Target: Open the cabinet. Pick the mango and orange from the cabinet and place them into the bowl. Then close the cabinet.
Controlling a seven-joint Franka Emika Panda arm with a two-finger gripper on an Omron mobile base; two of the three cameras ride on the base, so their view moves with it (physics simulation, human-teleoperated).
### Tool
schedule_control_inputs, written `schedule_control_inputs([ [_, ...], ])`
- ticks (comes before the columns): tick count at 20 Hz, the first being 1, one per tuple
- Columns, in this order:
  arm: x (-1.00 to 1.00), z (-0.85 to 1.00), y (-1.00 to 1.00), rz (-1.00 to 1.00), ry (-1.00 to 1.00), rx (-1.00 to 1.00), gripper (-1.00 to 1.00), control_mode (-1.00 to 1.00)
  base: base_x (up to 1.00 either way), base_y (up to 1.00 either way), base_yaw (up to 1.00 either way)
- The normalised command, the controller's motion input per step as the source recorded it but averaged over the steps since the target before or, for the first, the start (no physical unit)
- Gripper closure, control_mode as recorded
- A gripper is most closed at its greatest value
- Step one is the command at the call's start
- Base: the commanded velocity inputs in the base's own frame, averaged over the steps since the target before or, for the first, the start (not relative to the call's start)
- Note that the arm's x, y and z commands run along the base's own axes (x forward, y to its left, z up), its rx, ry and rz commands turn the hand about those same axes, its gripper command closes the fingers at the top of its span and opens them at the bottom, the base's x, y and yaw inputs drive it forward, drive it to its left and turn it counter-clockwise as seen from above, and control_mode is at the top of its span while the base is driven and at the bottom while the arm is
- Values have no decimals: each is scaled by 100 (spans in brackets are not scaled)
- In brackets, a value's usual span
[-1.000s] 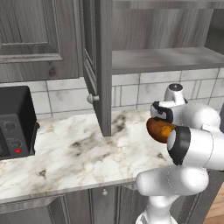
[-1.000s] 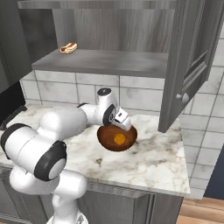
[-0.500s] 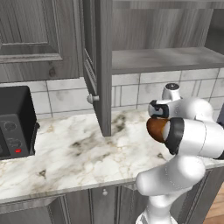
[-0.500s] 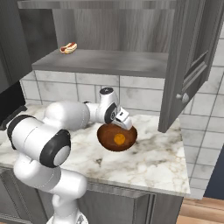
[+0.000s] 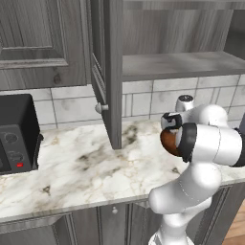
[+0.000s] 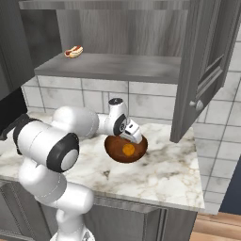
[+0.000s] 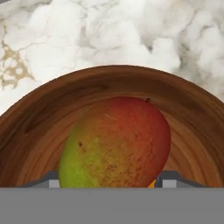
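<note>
White marble counter under open cabinet — gripper clasps mango over bowl.

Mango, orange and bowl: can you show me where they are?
mango (image 7: 116, 144), hand view, its red-green middle.
orange (image 6: 128, 149), right base view, its top.
bowl (image 6: 113, 148), right base view, inner wall.

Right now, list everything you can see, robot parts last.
cabinet: one, grey wood grain, on the wall above the counter, both doors open
small item: one, red and yellow, on the cabinet shelf, too small to name
counter: one, white marble with dark veins, under the cabinet
wall tiles: many, pale grey, behind the counter
appliance: one, black, at the counter's left end
bowl: one, dark reddish-brown wood, on the counter
orange: one, orange, inside the bowl
mango: one, green and red, over the bowl
arm: one, white
tool: one, closed on the mango
</note>
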Motion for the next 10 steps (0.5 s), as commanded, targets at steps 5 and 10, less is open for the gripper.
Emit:
schedule_control_inputs([
  [5, 19, -19, -2, 0, 0, 0, 100, -100, 0, 0, 0],
  [10, 17, -39, -2, 0, 0, -2, 100, -100, 0, 0, 0],
])
